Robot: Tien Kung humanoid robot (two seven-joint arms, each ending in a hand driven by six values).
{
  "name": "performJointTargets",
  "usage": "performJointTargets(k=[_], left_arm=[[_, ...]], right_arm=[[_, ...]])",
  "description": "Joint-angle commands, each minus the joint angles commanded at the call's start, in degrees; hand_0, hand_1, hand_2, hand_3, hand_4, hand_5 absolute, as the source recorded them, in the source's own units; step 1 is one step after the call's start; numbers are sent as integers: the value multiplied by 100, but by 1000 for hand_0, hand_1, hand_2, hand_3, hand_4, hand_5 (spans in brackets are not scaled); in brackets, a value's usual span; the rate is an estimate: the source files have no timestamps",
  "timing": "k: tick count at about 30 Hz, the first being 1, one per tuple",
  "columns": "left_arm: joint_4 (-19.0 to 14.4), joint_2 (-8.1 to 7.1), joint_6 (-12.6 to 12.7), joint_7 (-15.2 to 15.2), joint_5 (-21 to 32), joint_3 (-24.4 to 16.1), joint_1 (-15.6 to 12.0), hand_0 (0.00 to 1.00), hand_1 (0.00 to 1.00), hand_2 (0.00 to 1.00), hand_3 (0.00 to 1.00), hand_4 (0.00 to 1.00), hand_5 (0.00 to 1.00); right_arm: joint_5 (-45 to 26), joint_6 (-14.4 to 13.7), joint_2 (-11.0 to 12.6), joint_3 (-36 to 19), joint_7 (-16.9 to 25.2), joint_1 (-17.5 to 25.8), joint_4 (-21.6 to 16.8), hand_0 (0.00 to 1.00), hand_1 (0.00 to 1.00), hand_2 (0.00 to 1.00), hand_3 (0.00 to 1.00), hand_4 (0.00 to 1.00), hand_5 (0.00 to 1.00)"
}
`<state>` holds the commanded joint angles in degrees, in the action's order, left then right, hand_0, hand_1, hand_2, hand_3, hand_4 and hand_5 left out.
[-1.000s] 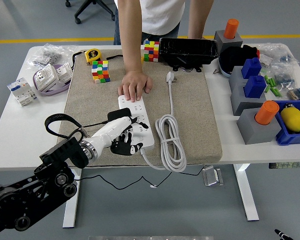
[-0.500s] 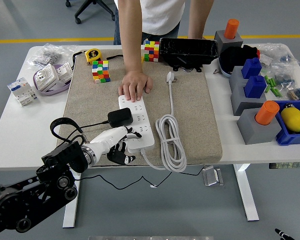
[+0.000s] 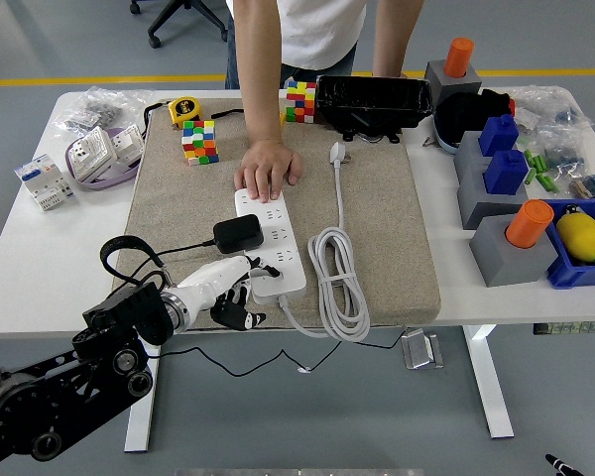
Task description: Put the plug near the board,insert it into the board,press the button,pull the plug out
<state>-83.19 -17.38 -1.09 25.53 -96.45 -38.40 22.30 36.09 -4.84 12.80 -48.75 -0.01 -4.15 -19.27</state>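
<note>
The left hand [image 3: 226,286] reaches in from the lower left, its black fingers mostly curled, but for the outstretched index finger, and holding nothing, fingertips at the near left corner of the white power strip [image 3: 269,243]. The black plug [image 3: 238,234] sits against the strip's left edge, just beyond the hand, its black cable [image 3: 169,252] trailing left over the tan mat [image 3: 377,228]. At the strip's far end a person's hand [image 3: 269,170] presses flat on it. Right of the strip lies its coiled white cord [image 3: 337,278], running up to a white plug head [image 3: 337,153].
</note>
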Motion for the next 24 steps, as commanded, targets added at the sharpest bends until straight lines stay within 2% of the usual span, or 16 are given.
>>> performJointTargets(k=[2, 5, 7, 8, 13, 14, 17, 19, 20, 24], left_arm=[[-12, 2, 3, -17, 9, -22, -8, 68, 90, 160, 704, 755, 2], [-24, -1, 207, -256, 155, -90, -30, 68, 90, 160, 704, 755, 2], [-18, -8, 482, -609, 438, -164, -45, 68, 90, 160, 704, 755, 2], [-6, -7, 634, -798, 587, -185, -47, 149, 120, 274, 625, 737, 109], [135, 26, 1481, -1724, 1333, -214, -21, 149, 120, 274, 625, 737, 109], [176, 32, 1682, -1927, 1537, -213, -23, 228, 227, 354, 549, 794, 195], [309, 45, 2124, -2414, 2120, -224, -35, 228, 227, 354, 549, 794, 195], [383, 54, 2216, -2531, 2530, -246, -42, 228, 227, 354, 549, 794, 195], [424, 59, 2200, -2505, 2732, -258, -45, 402, 538, 549, 538, 810, 235], [632, 92, 2289, -2635, 2893, -267, -24, 402, 538, 549, 538, 810, 235]], right_arm=[[4, 1, -3, -5, -2, 7, 1, 605, 641, 644, 554, 953, 493], [7, 0, -8, -22, -1, 15, -1, 605, 641, 644, 554, 953, 493], [9, 2, -9, -23, 0, 20, -3, 605, 641, 644, 554, 953, 493], [9, 1, -9, -25, 0, 24, -4, 605, 641, 644, 553, 953, 494], [11, 1, -11, -35, -1, 19, -4, 605, 641, 644, 553, 953, 494], [11, 1, -13, -40, -1, 19, -6, 605, 641, 644, 553, 953, 493], [11, 1, -17, -49, -3, 19, -2, 605, 641, 644, 553, 953, 493], [11, 0, -20, -53, -4, 22, -1, 605, 641, 644, 553, 953, 493], [12, 0, -22, -55, -6, 23, 0, 605, 641, 644, 553, 953, 494], [8, 1, -26, -56, -3, 25, -6, 605, 641, 644, 553, 953, 494]])
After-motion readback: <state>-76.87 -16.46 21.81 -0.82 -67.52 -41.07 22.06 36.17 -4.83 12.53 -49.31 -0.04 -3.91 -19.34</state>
